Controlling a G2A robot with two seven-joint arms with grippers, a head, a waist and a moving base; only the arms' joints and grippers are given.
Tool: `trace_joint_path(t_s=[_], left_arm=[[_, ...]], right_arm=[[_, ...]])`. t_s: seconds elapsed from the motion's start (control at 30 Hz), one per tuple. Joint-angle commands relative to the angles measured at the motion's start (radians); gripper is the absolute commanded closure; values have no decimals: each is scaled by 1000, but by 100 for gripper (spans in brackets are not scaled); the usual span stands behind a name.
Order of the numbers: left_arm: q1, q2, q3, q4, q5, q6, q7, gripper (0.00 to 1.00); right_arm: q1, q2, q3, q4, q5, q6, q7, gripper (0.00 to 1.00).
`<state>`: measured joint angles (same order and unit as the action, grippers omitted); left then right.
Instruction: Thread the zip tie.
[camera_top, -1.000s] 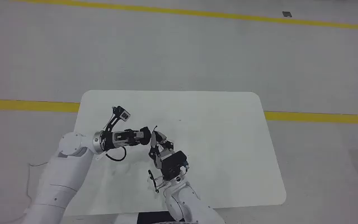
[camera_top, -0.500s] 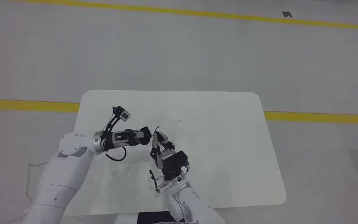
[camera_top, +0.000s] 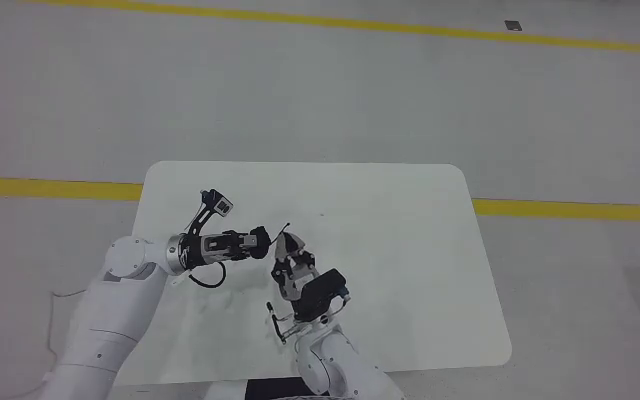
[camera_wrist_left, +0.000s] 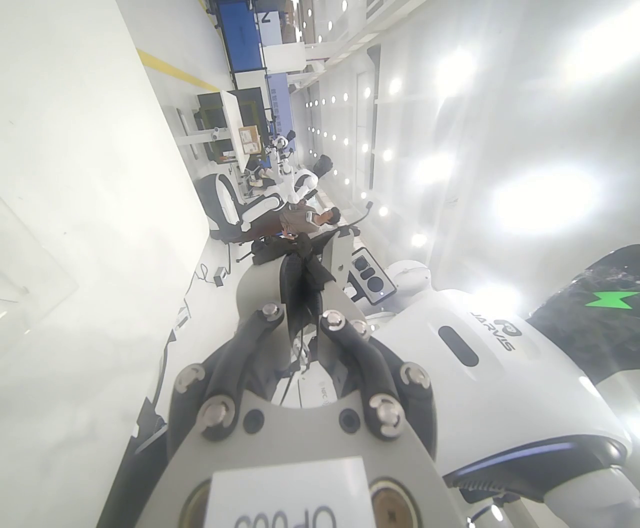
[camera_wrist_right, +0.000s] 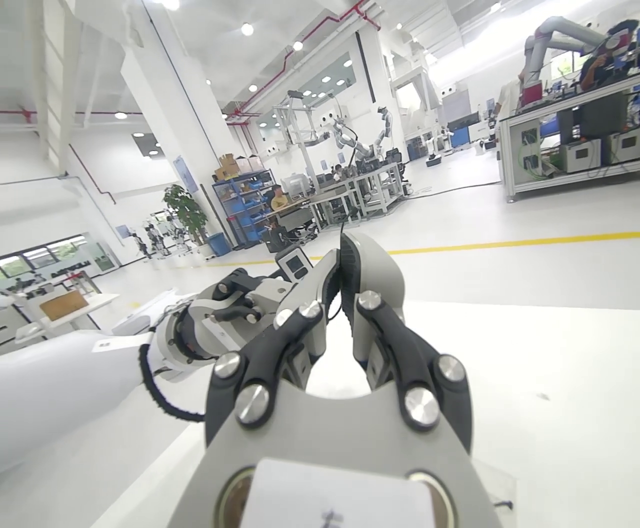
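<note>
Top view: above the white worktop (camera_top: 420, 220), the left pincer (camera_top: 261, 240) and right pincer (camera_top: 284, 250) sit almost tip to tip. A thin black zip tie (camera_top: 286, 230) pokes out between them, clear of the surface.

Left wrist view: the left pincer (camera_wrist_left: 301, 280) seems clamped on the zip tie (camera_wrist_left: 299, 325), though the dark pads make this hard to confirm.

Right wrist view: the right pincer (camera_wrist_right: 341, 272) is pressed together on the zip tie (camera_wrist_right: 342, 235), whose end sticks out beyond it.

The tie is probably light, springy and slick. A hold close to its free end should stop it flexing away.
</note>
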<state>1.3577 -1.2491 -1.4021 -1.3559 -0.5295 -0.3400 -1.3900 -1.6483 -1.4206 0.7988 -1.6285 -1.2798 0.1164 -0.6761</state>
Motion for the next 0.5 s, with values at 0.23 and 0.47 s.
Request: trace_joint_path(t_s=[0.23,0.47], left_arm=[[0,0,0,0,0,0,0,100],[0,0,0,0,0,0,0,100]], right_arm=[[17,9,-25,18,10,6,17,100],[23,10,-31,24,31,20,18,100]])
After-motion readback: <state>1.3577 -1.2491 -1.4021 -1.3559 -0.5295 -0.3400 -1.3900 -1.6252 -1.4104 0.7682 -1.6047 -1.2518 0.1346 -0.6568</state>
